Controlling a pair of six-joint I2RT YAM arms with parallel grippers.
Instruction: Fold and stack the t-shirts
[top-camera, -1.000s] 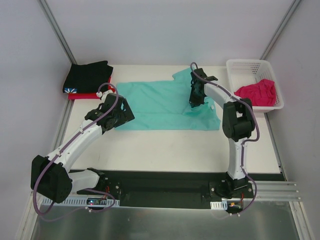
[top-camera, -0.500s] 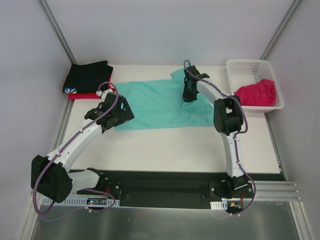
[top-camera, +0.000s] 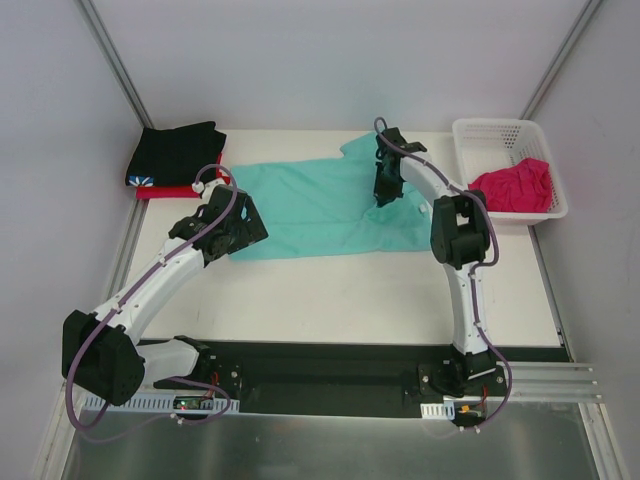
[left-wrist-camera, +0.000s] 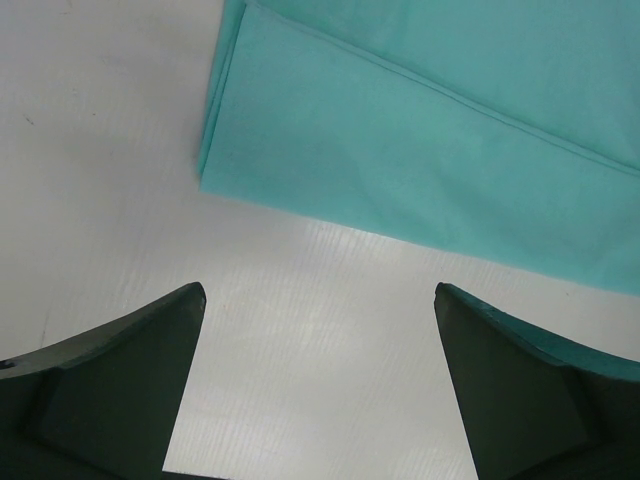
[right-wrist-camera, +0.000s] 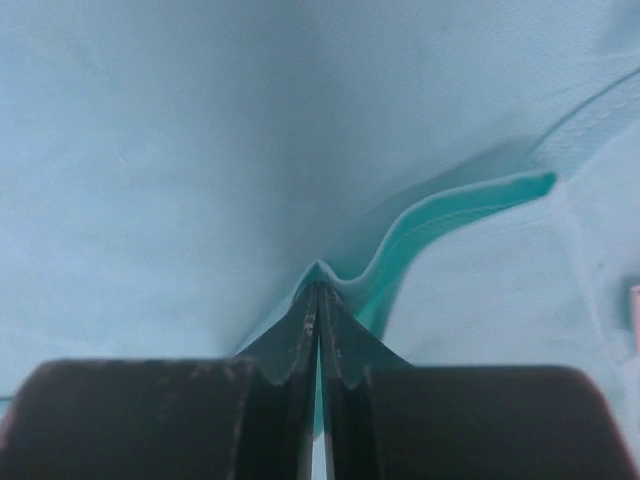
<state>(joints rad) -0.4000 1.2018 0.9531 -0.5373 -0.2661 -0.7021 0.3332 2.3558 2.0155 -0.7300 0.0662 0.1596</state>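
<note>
Overhead from behind, wrist views close-up, all sharing teal t-shirt (top-camera: 310, 205)

white lattice basket (top-camera: 490, 148), white table (top-camera: 350, 290)

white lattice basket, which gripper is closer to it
Right. The right gripper pinches the teal t-shirt left of the white lattice basket; the left gripper hovers open at the shirt's near left corner.
</note>
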